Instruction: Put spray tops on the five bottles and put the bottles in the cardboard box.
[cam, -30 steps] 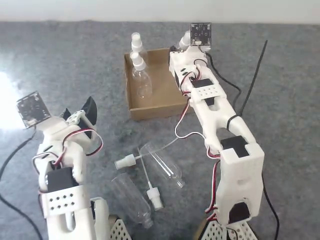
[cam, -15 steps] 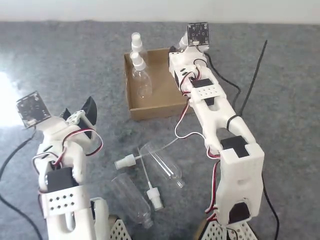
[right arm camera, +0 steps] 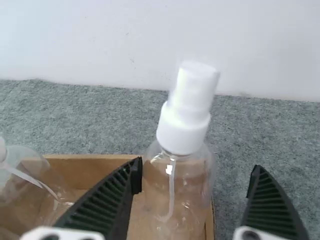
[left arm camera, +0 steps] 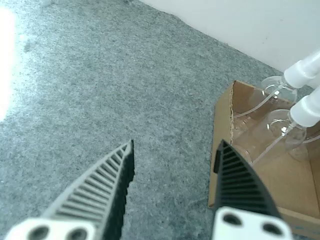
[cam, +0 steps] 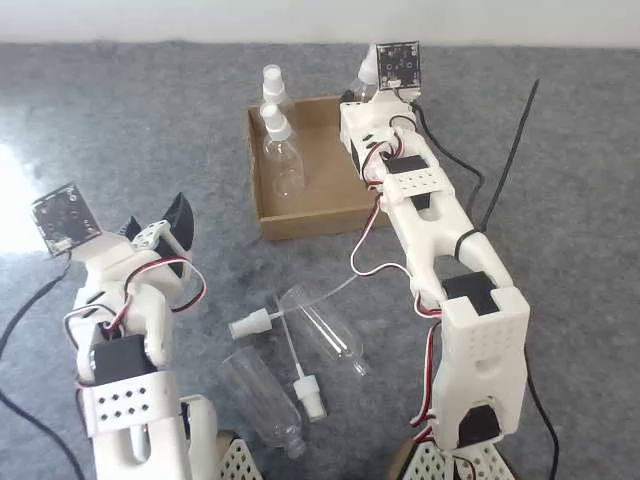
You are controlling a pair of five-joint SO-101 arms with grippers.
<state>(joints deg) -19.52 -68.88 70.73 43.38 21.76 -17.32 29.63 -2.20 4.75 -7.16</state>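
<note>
At the far corner of the box [right arm camera: 80,170], the right end effector [right arm camera: 195,167] sat open astride an upright capped bottle [right arm camera: 186,125], jaws clear of its sides.

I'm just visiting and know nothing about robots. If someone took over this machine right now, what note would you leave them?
Left gripper: open, empty, over the table beside the cardboard box.
Right gripper: open, one finger on either side of a capped bottle standing at the box's far corner.
Done: two capped bottles stand in the box; the third seems to be in too.
To do: two bare bottles and two loose spray tops lie between the arms. Cap both bottles, then box them.
</note>
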